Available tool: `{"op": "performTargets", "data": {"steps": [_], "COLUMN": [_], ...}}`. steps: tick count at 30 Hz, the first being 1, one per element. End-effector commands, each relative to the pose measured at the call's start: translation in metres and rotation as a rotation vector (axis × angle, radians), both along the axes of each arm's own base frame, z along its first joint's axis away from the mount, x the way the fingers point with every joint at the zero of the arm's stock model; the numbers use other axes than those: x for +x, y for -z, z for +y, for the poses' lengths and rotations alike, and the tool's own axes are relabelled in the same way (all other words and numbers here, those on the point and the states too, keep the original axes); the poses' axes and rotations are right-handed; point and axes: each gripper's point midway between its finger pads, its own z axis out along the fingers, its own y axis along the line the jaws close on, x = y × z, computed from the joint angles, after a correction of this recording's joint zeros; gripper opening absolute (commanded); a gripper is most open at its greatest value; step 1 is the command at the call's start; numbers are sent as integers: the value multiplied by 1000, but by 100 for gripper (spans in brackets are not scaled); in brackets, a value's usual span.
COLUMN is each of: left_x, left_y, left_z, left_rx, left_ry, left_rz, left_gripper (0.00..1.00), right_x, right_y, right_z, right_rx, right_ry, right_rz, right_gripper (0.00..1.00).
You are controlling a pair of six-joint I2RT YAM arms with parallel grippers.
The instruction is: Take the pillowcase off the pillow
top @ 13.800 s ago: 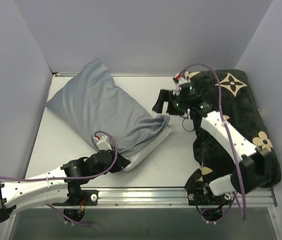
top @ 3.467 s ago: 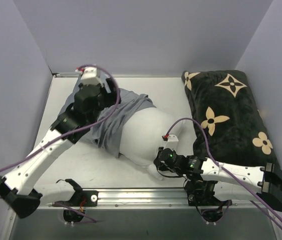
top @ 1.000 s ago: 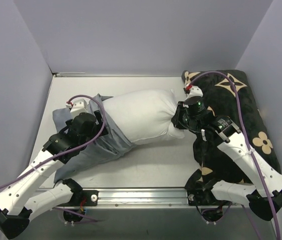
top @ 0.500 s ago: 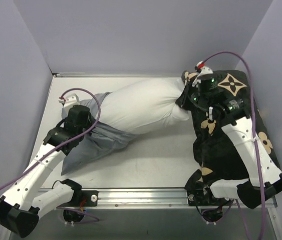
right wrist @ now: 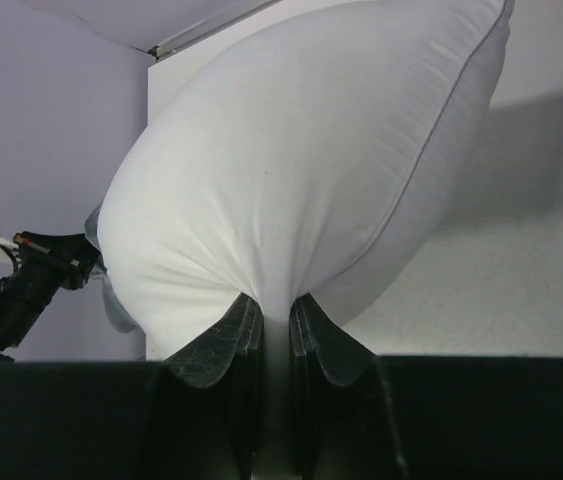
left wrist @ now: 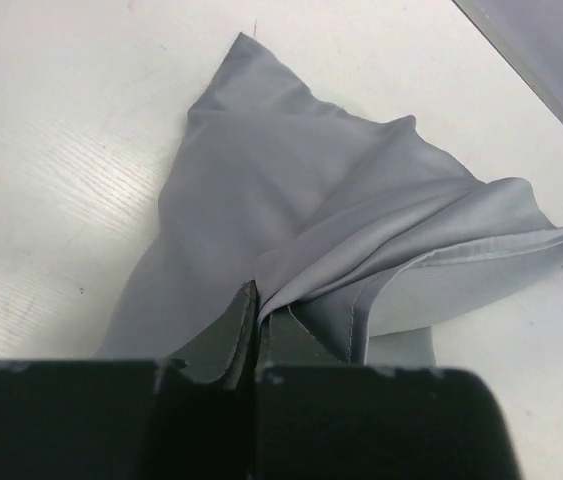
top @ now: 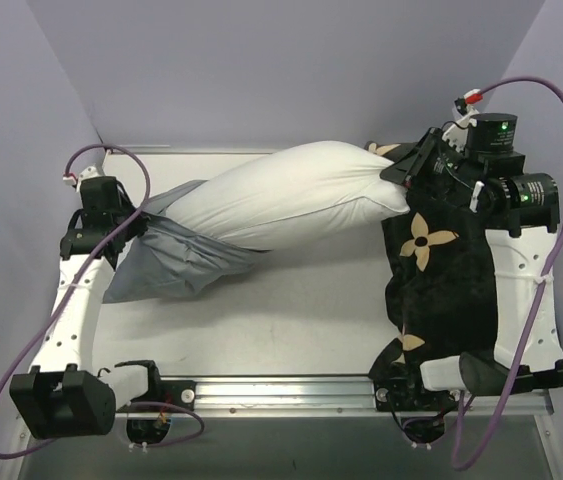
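Note:
The white pillow [top: 291, 195] hangs stretched across the back of the table, held up at its right end. My right gripper [top: 401, 172] is shut on that end; in the right wrist view the pillow [right wrist: 291, 150] bunches between the jaws of the right gripper [right wrist: 273, 305]. The grey-blue pillowcase [top: 176, 262] lies limp at the left, its mouth still around the pillow's left tip. My left gripper [top: 126, 222] is shut on a fold of it. In the left wrist view the left gripper [left wrist: 258, 312] pinches the pillowcase [left wrist: 291, 190], which looks flat and hollow.
A black cushion with tan flower motifs [top: 441, 270] lies along the right side under the right arm. The left wall stands close behind the left gripper. A metal rail [top: 281, 385] runs along the near edge.
The right gripper has carried the pillow's end up and to the right. The left gripper has gone left toward the wall with the pillowcase, and more of the pillow is bare.

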Motion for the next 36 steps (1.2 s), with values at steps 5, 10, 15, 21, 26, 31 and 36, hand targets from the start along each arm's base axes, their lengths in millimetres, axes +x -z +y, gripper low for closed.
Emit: {"op": "performTargets", "data": {"steps": [5,10,15,21,26,31,36], "left_x": [-30,-23,13,0,-21,-36,-45], "left_y": [26,7,-6,38,59,54,43], "left_z": [155,170,97,13,-32,-74,-86], "left_rx": [217,226,209,109,64,69,72], "left_ry": [-508,-576,-317,-67,53,147,181], "left_rz": [155,136,60,62,57,28,7], "left_gripper": [0,0,0,0,0,0,0], "right_x": [19,14,13,10,3,-14,-13], "right_y": [-71,-63,-19,42,70,97,132], "right_z": [-94,-99,-54,31,126,221,268], "right_rx": [-51,-88,-112,-261,-345,-534,-701], "right_ry": [376,391,204,-39,-317,-550,-693], "right_rz": [-266,-259,-197,-172,-294,-414,-514], "right_gripper": [0,0,0,15,64,85,100]}}
